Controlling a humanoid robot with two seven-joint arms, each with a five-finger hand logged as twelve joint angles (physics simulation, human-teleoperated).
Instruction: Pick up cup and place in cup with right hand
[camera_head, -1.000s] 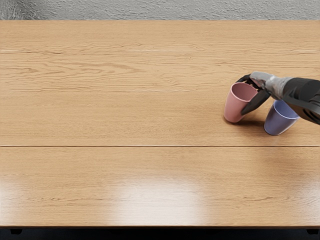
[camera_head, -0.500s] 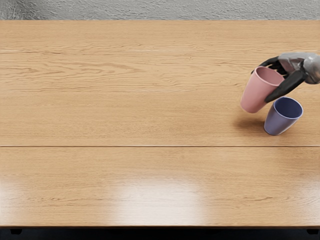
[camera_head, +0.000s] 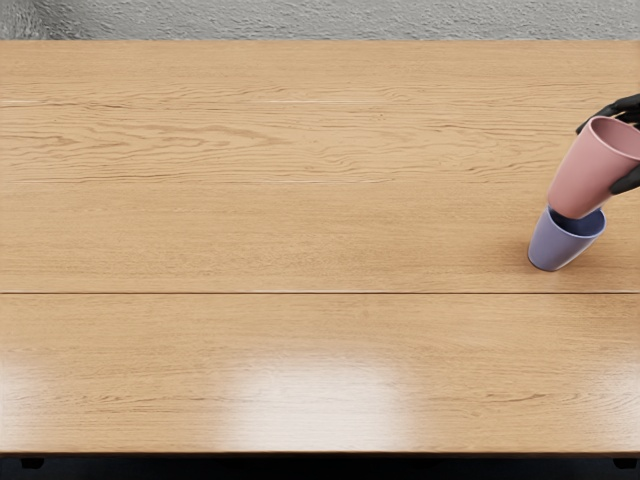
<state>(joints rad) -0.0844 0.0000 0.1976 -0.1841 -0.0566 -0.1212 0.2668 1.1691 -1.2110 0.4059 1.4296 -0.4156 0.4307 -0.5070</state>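
Pink cup (camera_head: 588, 175) was gripped near its rim by the right hand (camera_head: 625, 110), which showed only partly at the view's right edge. Its base overlapped the opening of the blue cup (camera_head: 557, 246), though whether it had gone inside could not be told. Blue cup stood on the wooden bench (camera_head: 260, 220), mouth up.

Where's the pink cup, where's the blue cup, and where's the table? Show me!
Pink cup (camera_head: 590, 172): head view, on its outer side wall.
Blue cup (camera_head: 558, 245): head view, on its outer side wall.
Table (camera_head: 300, 230): head view, on its bare wooden top.
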